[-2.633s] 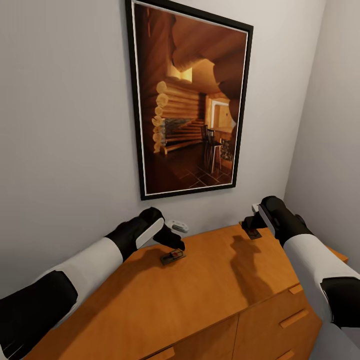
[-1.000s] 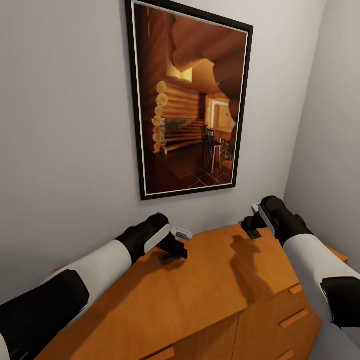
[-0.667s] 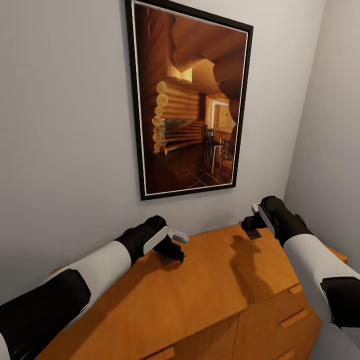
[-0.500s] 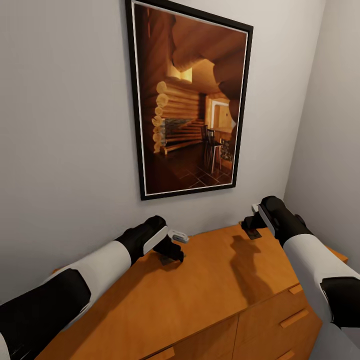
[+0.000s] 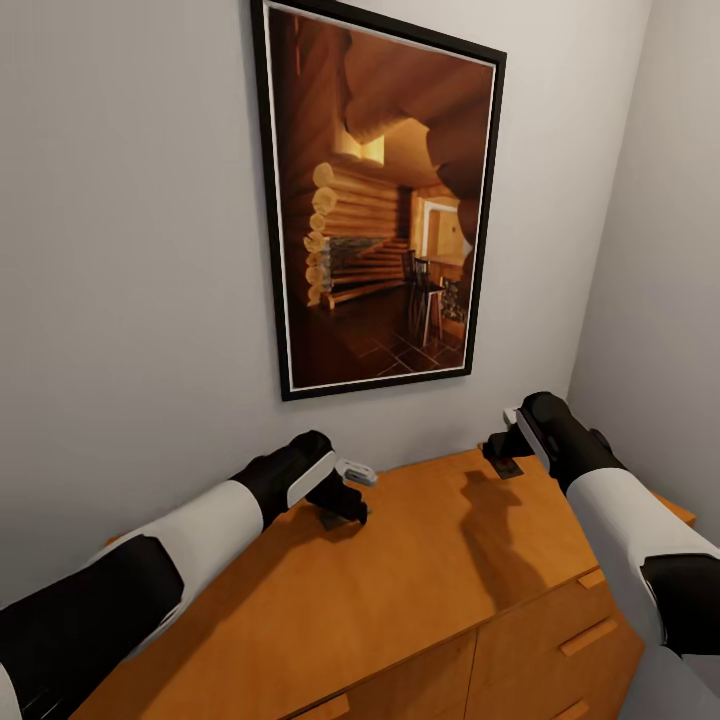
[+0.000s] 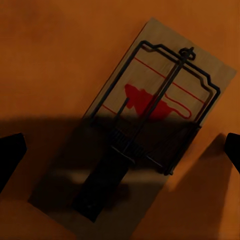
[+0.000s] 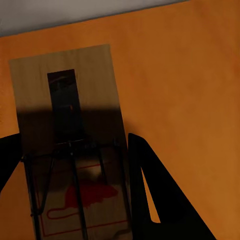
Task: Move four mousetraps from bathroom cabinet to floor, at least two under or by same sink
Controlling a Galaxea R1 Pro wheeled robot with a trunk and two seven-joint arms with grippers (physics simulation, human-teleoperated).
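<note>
Both tools unmoved, left tool [image 5: 345, 505] astride mousetrap [image 6: 135, 145] on cabinet [image 5: 400, 590]

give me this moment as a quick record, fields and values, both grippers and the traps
surface: cabinet top, orange-brown wood, against a grey wall
wall: framed picture of a log interior
left gripper: open, low over left mousetrap, fingertips either side, not touching
left mousetrap: lies flat, red mark up, partly in shadow
right gripper: fingers astride right mousetrap, near the cabinet's back edge; grip cannot be told
right mousetrap: flat on the cabinet
other traps: none seen
</note>
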